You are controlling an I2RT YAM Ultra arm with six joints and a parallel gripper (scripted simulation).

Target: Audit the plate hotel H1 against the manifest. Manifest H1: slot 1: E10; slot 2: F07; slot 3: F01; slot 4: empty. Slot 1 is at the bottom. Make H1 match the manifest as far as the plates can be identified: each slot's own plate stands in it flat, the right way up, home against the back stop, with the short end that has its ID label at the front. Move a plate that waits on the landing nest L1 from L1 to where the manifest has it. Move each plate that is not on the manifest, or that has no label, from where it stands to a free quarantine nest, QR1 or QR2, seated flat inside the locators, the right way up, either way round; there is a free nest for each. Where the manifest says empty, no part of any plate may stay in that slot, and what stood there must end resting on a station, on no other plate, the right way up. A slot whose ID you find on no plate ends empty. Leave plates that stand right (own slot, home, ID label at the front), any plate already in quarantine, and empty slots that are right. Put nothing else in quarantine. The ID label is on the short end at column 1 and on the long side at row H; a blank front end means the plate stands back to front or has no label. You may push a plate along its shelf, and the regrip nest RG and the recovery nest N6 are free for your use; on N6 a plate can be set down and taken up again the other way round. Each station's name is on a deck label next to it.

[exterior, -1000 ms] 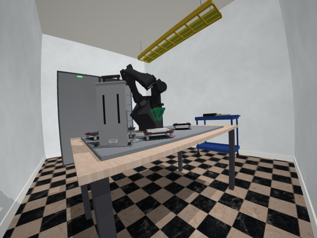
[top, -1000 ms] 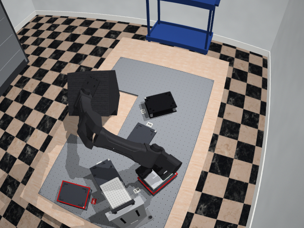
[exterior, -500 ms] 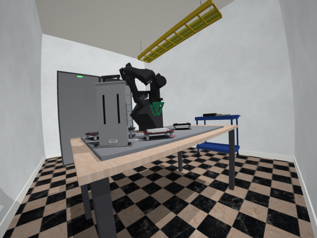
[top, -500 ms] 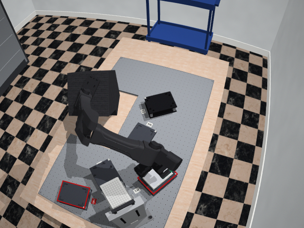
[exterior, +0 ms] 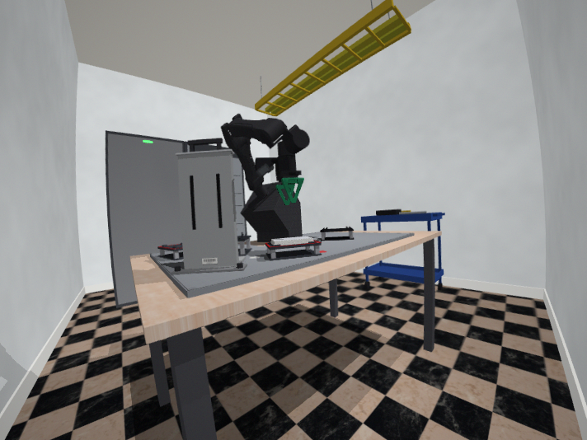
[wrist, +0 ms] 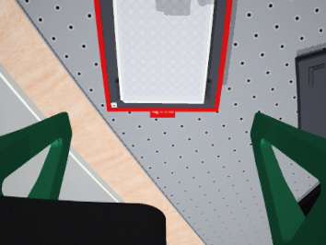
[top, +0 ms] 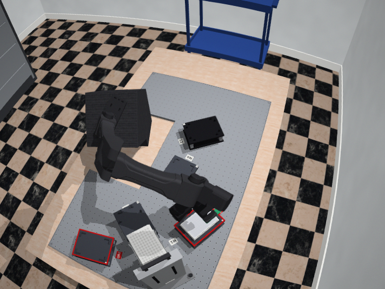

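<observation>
White plate (wrist: pixel 163 33) lies flat inside the red-framed nest (wrist: pixel 225 45), a shadow across its far end. Green pincer (wrist: pixel 162 162) fingers are spread wide, nothing between them, over the dotted grey deck (wrist: pixel 203 162). The desk (wrist: pixel 67 107) strip runs diagonally at left.

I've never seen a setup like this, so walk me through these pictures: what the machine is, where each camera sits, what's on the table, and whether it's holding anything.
The machine is a single dark robot arm on a table. One picture looks down from above, one from the side of the room, and one from a camera on the arm's wrist. Its green gripper is wide open, holds nothing and hangs above a white plate. That plate lies in a red-edged holder. Another red-edged holder has no plate. A grey tower has a second white plate sticking out of it. A black holder stands farther back.
</observation>
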